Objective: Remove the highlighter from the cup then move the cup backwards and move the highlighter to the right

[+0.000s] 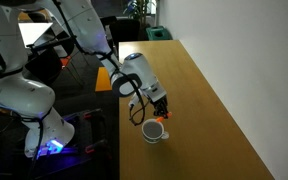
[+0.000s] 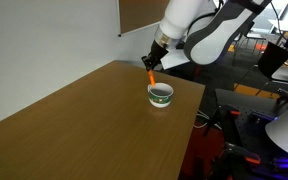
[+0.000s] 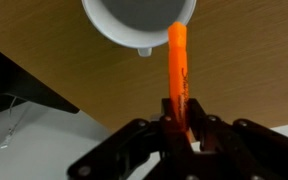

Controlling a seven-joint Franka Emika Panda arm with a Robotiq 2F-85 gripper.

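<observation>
Highlighter (image 1: 165, 116), in an exterior view, hangs under the gripper (image 1: 161, 108), just above the cup (image 1: 155, 131); in an exterior view it (image 2: 151, 77) slants from gripper (image 2: 152, 64) down to the cup (image 2: 161, 95) rim; in the wrist view the gripper (image 3: 180, 125) pinches its near end, its long axis (image 3: 178, 65) running straight out to the cup (image 3: 134, 18).
</observation>
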